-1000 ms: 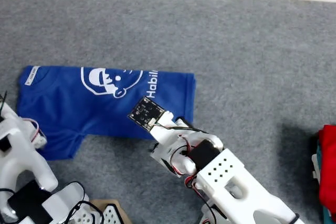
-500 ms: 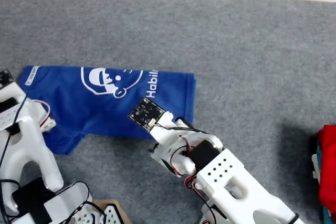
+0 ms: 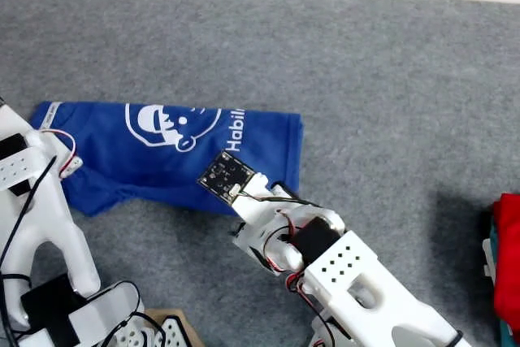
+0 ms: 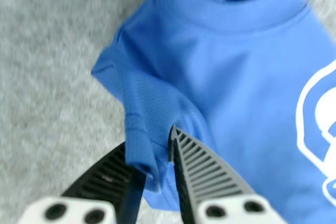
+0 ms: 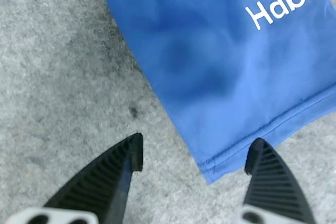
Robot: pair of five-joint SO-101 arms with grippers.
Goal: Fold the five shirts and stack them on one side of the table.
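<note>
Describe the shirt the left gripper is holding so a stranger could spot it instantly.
On the grey table, look at the left half of the high view. It is the blue shirt with a white cartoon print, one sleeve pinched by the left gripper. The red cloth sits at the right edge.

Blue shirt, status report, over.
Left gripper shut on the blue shirt at its sleeve. Right gripper, jaws open, above the shirt's hem corner. Red cloth at the right edge, out of the way.

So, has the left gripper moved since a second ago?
Yes. The left gripper pulled the blue shirt's sleeve toward the far edge, nearer its white label.
</note>
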